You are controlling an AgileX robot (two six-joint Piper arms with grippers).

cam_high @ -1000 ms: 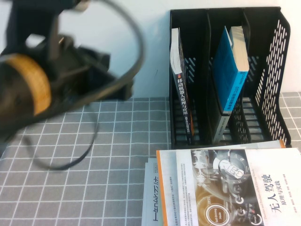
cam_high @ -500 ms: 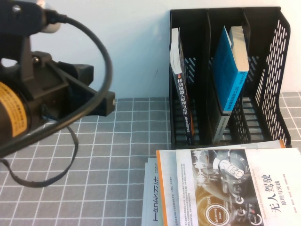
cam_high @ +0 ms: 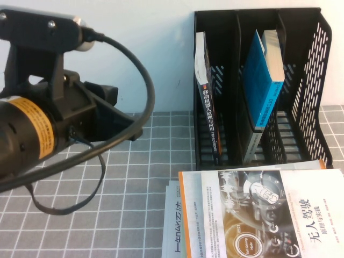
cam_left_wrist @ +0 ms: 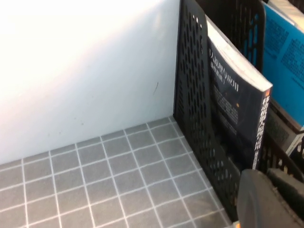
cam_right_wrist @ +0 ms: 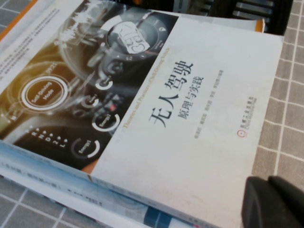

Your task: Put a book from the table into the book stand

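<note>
Underneath everything, the table (cam_high: 140,161), grey cloth ruled in a white grid

At the far right corner, the book stand (cam_high: 309,70), tall, black, upright, slotted on its outer wall, three compartments side by side

Over the left side of the bench, towards the far edge, the left arm (cam_high: 32,129), black with an orange label and a looping black cable (cam_high: 80,188)

At the near right corner, flat on a small stack, the white orange-edged book (cam_high: 279,215) with a car dashboard on its cover, one corner just short of the stand's foot; poking out beneath it on the left, a pale lower book (cam_high: 173,226)

In the stand's middle compartment, the book (cam_high: 263,80), blue cover showing, on end and tilted, top leaning towards the right-hand divider

In the stand's left compartment, the thin black-spined book (cam_high: 207,102), on end, close to the outer wall

Near the stand's left wall, above the cloth, the left gripper (cam_left_wrist: 268,202), holding nothing visible; spread or pressed together, cannot tell

Above the white book's cover at the near right corner, the right gripper (cam_right_wrist: 275,202), only a black tip in view; pressed together
</note>
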